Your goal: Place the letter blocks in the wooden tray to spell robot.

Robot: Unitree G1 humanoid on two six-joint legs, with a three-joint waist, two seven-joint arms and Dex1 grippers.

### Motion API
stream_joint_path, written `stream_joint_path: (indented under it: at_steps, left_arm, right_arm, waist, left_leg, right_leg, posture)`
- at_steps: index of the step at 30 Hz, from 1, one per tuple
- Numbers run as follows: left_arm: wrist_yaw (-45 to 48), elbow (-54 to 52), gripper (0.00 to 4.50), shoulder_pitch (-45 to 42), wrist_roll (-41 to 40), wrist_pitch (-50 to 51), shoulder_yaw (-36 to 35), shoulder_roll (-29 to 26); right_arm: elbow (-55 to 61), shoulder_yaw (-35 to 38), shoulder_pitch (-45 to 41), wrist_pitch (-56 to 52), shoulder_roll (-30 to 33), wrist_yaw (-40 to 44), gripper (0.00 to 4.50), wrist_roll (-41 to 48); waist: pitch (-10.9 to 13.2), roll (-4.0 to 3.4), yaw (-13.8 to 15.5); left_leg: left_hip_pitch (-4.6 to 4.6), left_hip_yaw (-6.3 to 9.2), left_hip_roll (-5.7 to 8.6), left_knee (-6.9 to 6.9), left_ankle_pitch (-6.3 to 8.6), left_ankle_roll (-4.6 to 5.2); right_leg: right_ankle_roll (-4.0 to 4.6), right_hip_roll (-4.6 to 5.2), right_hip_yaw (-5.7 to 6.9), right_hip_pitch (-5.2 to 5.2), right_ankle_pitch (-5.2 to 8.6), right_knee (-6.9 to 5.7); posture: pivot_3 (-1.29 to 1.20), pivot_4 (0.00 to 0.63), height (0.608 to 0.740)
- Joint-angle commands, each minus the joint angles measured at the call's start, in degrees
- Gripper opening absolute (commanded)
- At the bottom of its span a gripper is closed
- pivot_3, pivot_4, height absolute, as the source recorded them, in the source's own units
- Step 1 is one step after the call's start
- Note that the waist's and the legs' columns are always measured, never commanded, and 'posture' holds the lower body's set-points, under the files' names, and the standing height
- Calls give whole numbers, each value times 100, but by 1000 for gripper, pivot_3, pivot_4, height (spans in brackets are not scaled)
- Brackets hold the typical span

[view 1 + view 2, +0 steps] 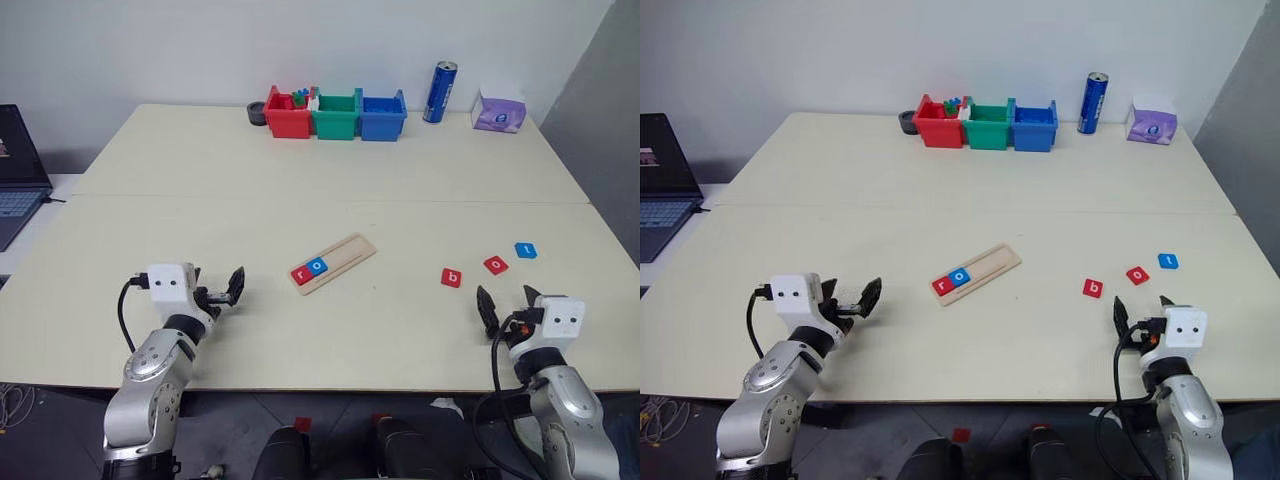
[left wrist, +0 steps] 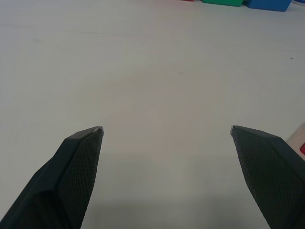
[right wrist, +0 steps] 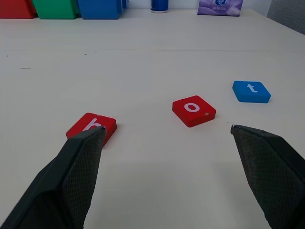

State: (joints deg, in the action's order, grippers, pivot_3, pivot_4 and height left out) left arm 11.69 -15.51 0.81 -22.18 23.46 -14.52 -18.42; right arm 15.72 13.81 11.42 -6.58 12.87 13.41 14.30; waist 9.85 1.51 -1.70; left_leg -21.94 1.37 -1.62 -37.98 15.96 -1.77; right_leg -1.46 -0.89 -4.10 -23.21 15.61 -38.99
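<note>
The wooden tray (image 1: 345,256) lies slantwise at the table's middle. A red "r" block (image 1: 301,273) and a blue "o" block (image 1: 316,266) sit side by side at its near left end. Three loose letter blocks lie to the right: red "b" (image 3: 91,128), red "o" (image 3: 193,110) and blue "t" (image 3: 251,91). My right gripper (image 1: 508,303) is open and empty, just in front of these three, with the "b" close to one fingertip. My left gripper (image 1: 228,290) is open and empty over bare table, left of the tray.
Red (image 1: 288,117), green (image 1: 336,116) and blue (image 1: 383,116) bins line the far edge, with a blue can (image 1: 439,92) and a purple tissue pack (image 1: 499,110) to their right. A laptop (image 1: 18,170) sits off the table's left side.
</note>
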Motion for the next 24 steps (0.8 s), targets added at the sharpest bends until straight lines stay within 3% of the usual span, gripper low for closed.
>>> stream_joint_path:
  at_steps: [1,6,15,24]
  left_arm:
    - [99,-268,4500,23,34,-221,-59,-19]
    - [116,-304,4500,-15,106,-1,67,-100]
    - [306,-195,4500,-111,314,-561,131,-34]
    - [687,-46,4500,-240,-20,65,59,-231]
  right_arm:
    - [77,2,-23,106,10,-3,4456,-37]
    - [39,-41,-55,121,-1,5,4456,-49]
    - [16,-88,-78,139,22,24,4456,-60]
    - [33,-210,-39,225,38,205,4456,-63]
  waist:
    - [0,0,-1]
    - [0,0,-1]
    - [0,0,0]
    - [0,0,-4]
  left_leg:
    - [0,0,0,0,0,0]
    - [0,0,1,0,0,0]
    - [-1,-1,1,0,0,0]
    - [0,-1,0,0,0,0]
  right_leg:
    - [0,0,0,0,0,0]
    - [0,-1,0,0,1,0]
    - [1,-1,0,0,1,0]
    - [0,-2,2,0,2,0]
  posture:
    - [0,150,740]
    - [0,150,740]
    - [0,150,740]
    - [0,150,740]
